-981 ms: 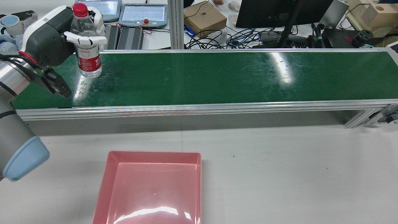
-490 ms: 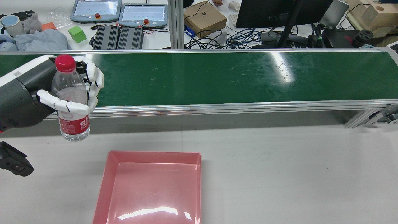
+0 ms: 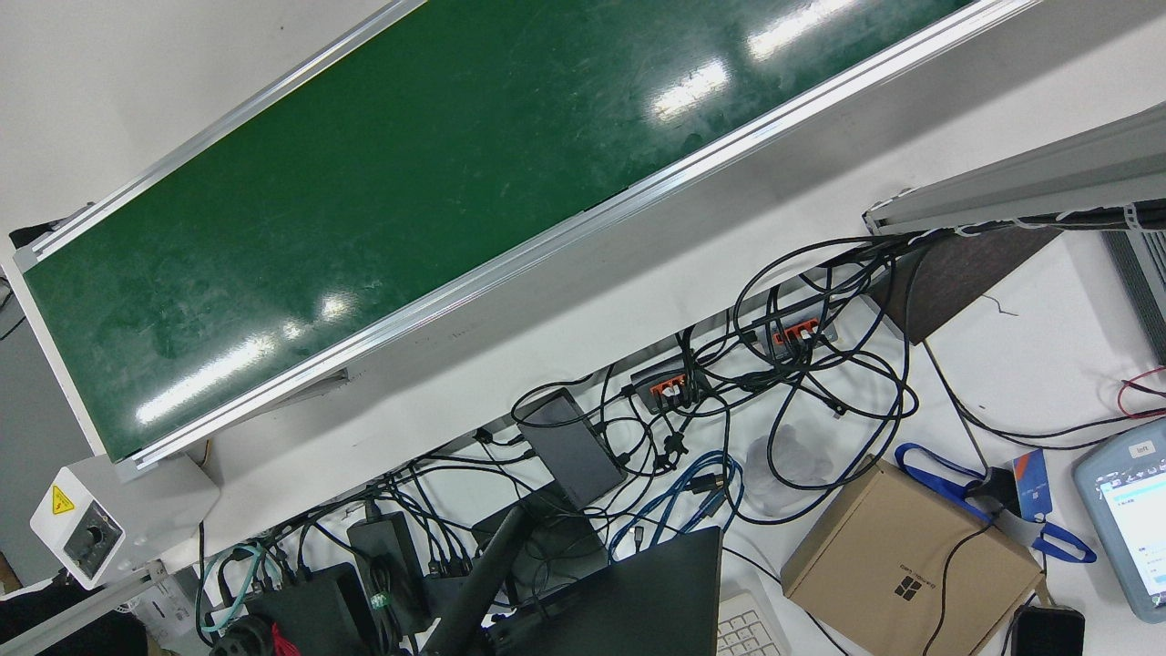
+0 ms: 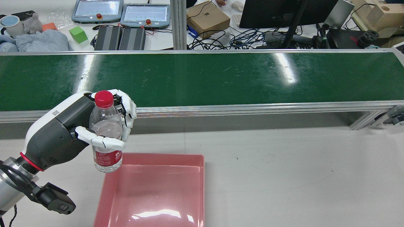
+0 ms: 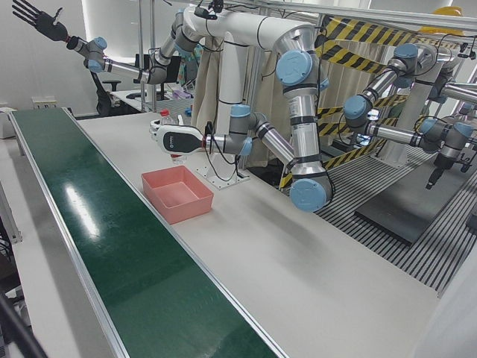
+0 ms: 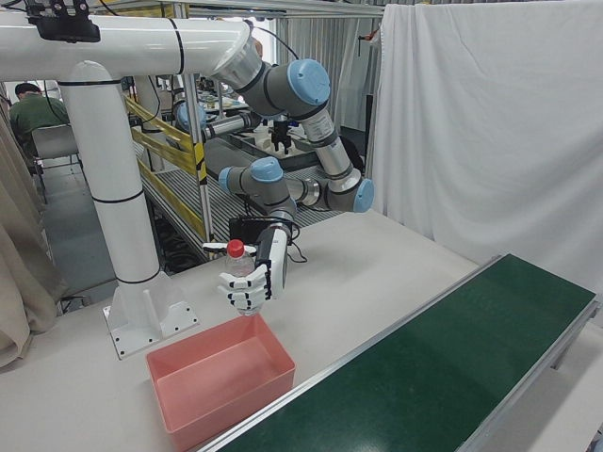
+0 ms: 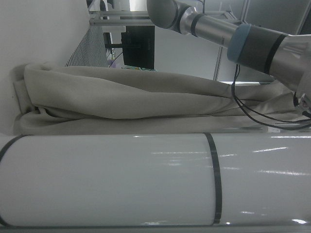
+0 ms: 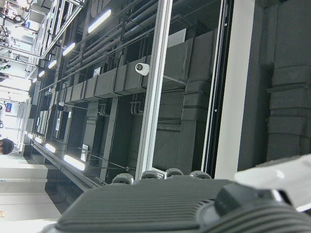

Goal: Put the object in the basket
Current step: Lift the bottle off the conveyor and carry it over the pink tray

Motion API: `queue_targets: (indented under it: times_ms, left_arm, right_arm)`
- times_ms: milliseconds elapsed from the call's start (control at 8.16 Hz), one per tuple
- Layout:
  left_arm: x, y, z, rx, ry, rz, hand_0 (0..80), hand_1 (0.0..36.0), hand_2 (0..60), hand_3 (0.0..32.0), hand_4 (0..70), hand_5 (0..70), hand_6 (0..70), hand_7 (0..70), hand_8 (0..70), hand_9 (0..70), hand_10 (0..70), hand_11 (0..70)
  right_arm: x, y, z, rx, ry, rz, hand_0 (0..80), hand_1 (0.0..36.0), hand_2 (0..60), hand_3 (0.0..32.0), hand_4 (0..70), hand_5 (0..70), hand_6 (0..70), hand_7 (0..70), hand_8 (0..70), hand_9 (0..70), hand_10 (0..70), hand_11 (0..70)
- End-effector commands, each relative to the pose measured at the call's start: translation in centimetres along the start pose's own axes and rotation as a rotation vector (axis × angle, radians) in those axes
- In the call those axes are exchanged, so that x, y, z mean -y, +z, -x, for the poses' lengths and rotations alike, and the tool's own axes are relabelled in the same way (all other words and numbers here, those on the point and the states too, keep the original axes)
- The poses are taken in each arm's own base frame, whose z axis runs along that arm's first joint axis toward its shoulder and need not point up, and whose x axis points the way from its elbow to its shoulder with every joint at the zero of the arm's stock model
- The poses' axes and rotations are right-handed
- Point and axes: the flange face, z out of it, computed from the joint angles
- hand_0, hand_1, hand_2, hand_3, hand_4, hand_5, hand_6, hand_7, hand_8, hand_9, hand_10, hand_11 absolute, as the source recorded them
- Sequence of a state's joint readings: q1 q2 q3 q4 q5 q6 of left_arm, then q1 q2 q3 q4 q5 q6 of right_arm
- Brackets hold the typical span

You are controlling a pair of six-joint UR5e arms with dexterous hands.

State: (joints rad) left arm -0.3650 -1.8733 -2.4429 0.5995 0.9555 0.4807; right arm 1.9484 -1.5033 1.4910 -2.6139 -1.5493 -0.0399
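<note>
Carried off the green belt (image 4: pixel 202 78) since the earlier frames, the water bottle (image 4: pixel 106 135) now hangs in the air at the far left corner of the pink basket (image 4: pixel 151 157), its base just over that corner's rim in the rear view. It stands upright, red cap up and base down, its long axis close to vertical with only a slight lean. The left hand (image 4: pixel 94 126) grasps it around the upper body, white fingers (image 4: pixel 101 142) wrapped above the red label, the thumb side across the front.

Judged from here, the carry is nearly over but the release is not yet due: the bottle sits at the basket's edge, not above its floor. A clean finish calls for bringing the hand further inward over the basket's middle, lowering until the base is near the floor, and only then letting the fingers part, since an upright bottle dropped from height may tip or bounce against the wall.

Of the right hand, only a dark casing, a row of knuckles and a white part show in its own camera; its fingers cannot be told.
</note>
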Motion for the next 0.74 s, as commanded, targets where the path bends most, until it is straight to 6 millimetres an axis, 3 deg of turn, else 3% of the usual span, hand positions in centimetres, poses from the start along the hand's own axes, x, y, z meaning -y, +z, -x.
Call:
queue_targets:
  times_ms: [0, 123, 368, 613]
  left_arm:
    - [-1.3, 0.0, 2.4, -0.067, -0.015, 0.001, 58.6, 14.3, 4.1, 0.0, 36.1, 44.9, 42.6, 40.4, 42.7, 50.3, 49.0, 70.0]
    - [-1.4, -0.1, 2.5, -0.074, -0.025, 0.006, 57.9, 12.8, 0.4, 0.0, 34.6, 43.0, 41.3, 39.3, 41.4, 49.1, 48.2, 68.9]
    - [-1.0, -0.3, 2.5, -0.08, -0.033, 0.016, 50.9, 8.8, 0.0, 0.0, 27.0, 28.0, 23.7, 25.2, 25.8, 33.0, 36.0, 51.7]
    - [0.5, -1.3, 2.5, -0.081, -0.057, 0.037, 46.1, 3.5, 0.0, 0.0, 20.9, 20.8, 11.9, 13.4, 13.4, 17.1, 23.7, 34.9]
  right_arm:
    - [0.0, 0.0, 0.1, 0.001, -0.001, 0.0, 0.0, 0.0, 0.0, 0.0, 0.0, 0.0, 0.0, 0.0, 0.0, 0.0, 0.0, 0.0]
    - [0.0, 0.0, 0.0, 0.0, 0.0, 0.0, 0.0, 0.0, 0.0, 0.0, 0.0, 0.0, 0.0, 0.0, 0.0, 0.0, 0.0, 0.0]
    - [0.0, 0.0, 0.1, 0.001, -0.001, 0.0, 0.0, 0.0, 0.0, 0.0, 0.0, 0.0, 0.0, 0.0, 0.0, 0.0, 0.0, 0.0]
    - [0.0, 0.0, 0.1, 0.001, -0.001, 0.0, 0.0, 0.0, 0.0, 0.0, 0.0, 0.0, 0.0, 0.0, 0.0, 0.0, 0.0, 0.0]
